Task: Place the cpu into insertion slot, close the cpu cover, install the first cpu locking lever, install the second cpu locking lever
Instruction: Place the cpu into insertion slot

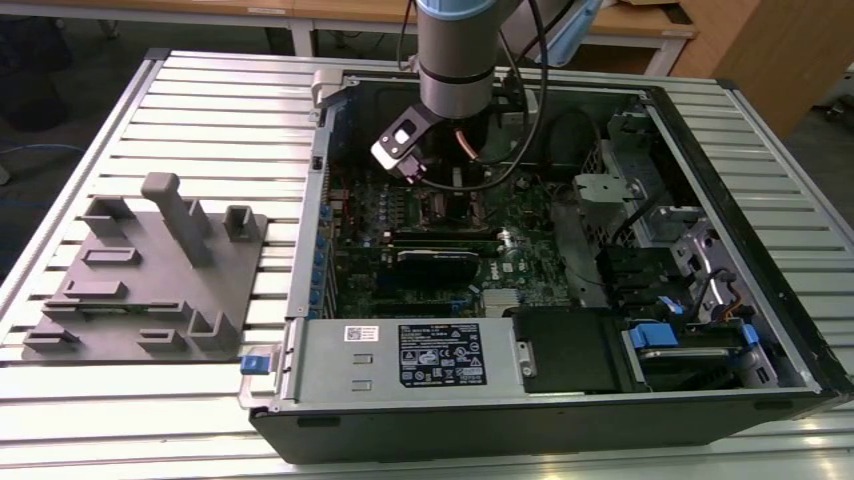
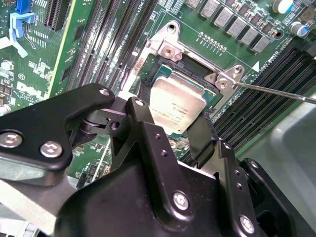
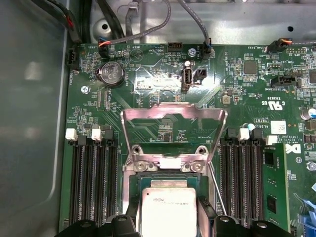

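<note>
cpu (image 2: pixel 177 103) | at insertion slot (image 2: pixel 195 65) | end effector (image 2: pixel 172 118) clamped on it | cpu cover (image 3: pixel 148 113) raised open

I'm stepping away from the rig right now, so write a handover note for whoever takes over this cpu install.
Gripper: shut on the cpu, down at the insertion slot.
Cpu: within the slot's rim; whether it is fully seated cannot be told.
Cpu cover: raised upright, open.
Locking lever: one thin rod juts out beside the slot, unlatched.
Not done: closing the cover, both levers.
</note>
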Available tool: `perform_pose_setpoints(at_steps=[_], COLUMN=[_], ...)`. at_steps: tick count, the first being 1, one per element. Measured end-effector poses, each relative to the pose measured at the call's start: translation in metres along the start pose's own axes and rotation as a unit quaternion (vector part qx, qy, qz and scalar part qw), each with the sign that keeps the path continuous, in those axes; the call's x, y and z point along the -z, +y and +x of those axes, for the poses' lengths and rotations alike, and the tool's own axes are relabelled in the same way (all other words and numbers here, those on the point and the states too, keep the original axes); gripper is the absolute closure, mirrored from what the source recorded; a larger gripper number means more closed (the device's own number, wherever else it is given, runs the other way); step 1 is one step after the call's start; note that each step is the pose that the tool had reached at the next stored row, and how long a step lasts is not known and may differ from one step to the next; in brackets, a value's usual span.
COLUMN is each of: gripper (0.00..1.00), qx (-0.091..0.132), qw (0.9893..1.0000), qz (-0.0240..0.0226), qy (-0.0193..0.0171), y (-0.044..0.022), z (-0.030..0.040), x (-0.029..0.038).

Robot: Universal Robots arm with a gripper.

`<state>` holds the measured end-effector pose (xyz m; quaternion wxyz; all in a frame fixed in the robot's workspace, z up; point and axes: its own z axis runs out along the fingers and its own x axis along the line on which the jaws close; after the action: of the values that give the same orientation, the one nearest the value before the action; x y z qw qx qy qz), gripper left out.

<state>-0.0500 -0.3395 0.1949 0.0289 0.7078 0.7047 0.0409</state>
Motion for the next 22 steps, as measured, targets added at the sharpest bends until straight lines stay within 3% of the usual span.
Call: perform_pose_setpoints(at_steps=[22], gripper=[0.46], qx=[0.007], qw=[1.0], qz=[0.0001], qy=[0.0009], y=[-0.0007], z=[-0.0005], x=[-0.0004])
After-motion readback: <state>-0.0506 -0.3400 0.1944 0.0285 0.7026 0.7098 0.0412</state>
